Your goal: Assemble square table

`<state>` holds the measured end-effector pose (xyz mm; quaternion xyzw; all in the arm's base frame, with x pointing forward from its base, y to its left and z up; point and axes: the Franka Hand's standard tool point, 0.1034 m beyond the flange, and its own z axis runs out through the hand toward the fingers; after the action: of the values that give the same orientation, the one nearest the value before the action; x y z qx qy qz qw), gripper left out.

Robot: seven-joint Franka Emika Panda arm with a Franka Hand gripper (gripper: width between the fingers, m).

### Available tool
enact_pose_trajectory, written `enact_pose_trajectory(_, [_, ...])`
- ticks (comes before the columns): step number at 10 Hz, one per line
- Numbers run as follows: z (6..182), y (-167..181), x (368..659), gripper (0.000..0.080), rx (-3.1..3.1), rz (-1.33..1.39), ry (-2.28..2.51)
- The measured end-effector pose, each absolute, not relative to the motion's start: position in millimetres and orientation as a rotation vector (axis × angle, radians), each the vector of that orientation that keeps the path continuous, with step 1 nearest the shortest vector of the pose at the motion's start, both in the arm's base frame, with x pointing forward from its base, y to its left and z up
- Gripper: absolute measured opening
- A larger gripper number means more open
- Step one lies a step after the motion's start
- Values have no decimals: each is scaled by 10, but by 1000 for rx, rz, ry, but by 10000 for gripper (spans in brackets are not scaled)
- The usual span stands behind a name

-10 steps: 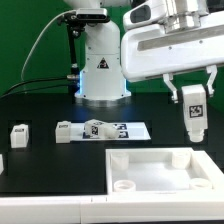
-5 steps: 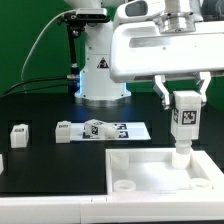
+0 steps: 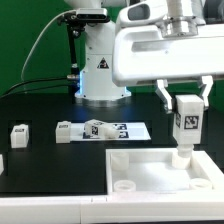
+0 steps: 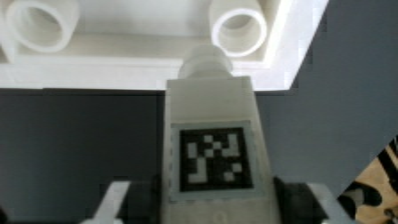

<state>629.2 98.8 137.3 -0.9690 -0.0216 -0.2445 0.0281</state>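
Leg [image 3: 188,122] has come down and shifted toward the exterior view's left since a second ago. Its lower end now sits at the far corner of the panel [image 3: 148,170] on the exterior view's right, instead of hanging above the bare tabletop. Almost no change over the last half second.

Gripper [image 3: 187,106]: jaws partly closed, clamped on the upper part of the leg. Leg is upright, tag facing the outside camera. Fingers [image 4: 121,203] sit on either side of it in the wrist view.

Risks:
- In the wrist view the leg tip looks just short of the corner socket [image 4: 237,30], not centred on it. I can't tell if it's touching the rim or hovering.
- Pushing down off-centre would likely land on the socket lip. The panel isn't visibly held, so it could slide, or the leg could tilt in the jaws.
- If it needs a twist to seat, starting tilted could jam it.
- I'd correct sideways before adding any load.

Nearby:
- The other socket [image 4: 45,25] on that edge is empty and well clear.
- Second leg [image 3: 65,133] lies just beside the end of the marker board [image 3: 118,130]. Third leg [image 3: 18,134] is well apart, on the exterior view's left.
- Robot base [image 3: 100,70] stands behind them.
- Nothing sits between the leg and the socket. The rim is the only obstacle.
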Motion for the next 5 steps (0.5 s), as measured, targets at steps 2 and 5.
enact_pose_trajectory(2, [1295, 1042, 6299, 284, -2992, -746, -73])
enact_pose_trajectory(5, [1117, 1070, 6281, 284, -2999, -737, -86])
